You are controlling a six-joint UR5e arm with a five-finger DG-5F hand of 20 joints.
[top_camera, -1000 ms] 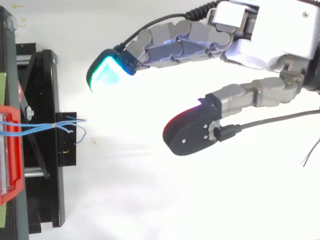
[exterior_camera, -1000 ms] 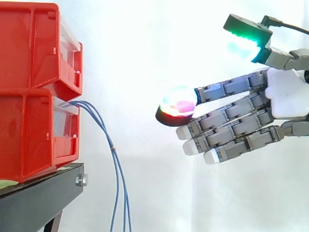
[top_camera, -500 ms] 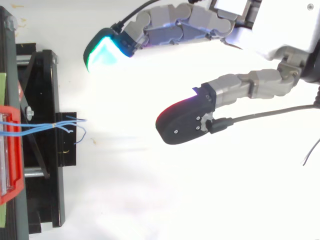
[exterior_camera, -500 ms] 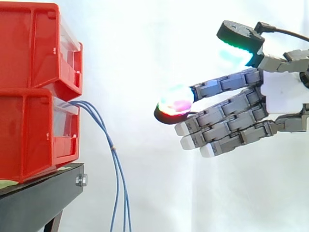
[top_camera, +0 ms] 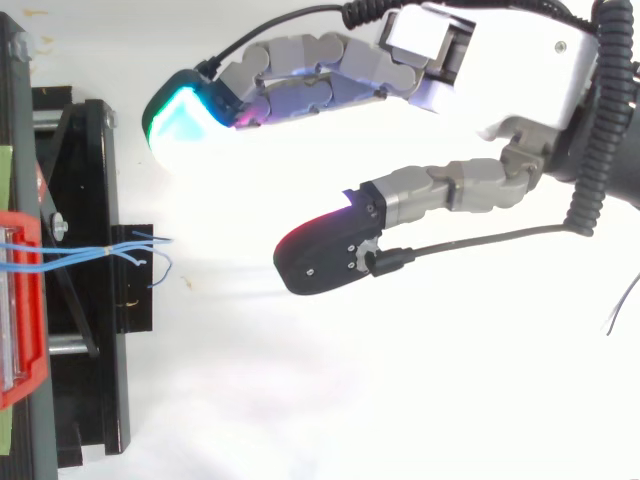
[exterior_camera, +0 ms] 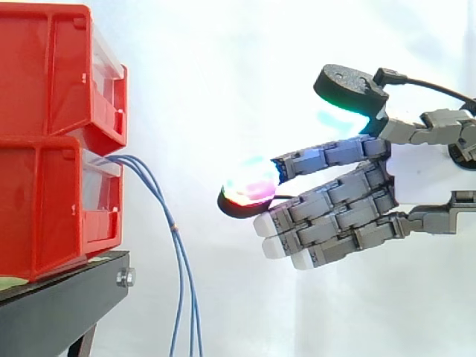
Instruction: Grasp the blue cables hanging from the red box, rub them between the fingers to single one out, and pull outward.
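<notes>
The hand [exterior_camera: 335, 212] is spread open and empty, pointing at the blue cables [exterior_camera: 175, 226]. They hang straight down from the lower red box [exterior_camera: 44, 201], near but not touching.

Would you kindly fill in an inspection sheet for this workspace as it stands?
Surface: black stand bearing the bins.
Job's things: two red bins, stacked one on the other.
Clutter: nothing seen.
Hand: hand open, fingers straight, thumb spread, pointing at the cables but apart from them.
Cables: blue cables hang loose from the lower bin, down past the stand's edge.
Surroundings: white curtain behind.
</notes>
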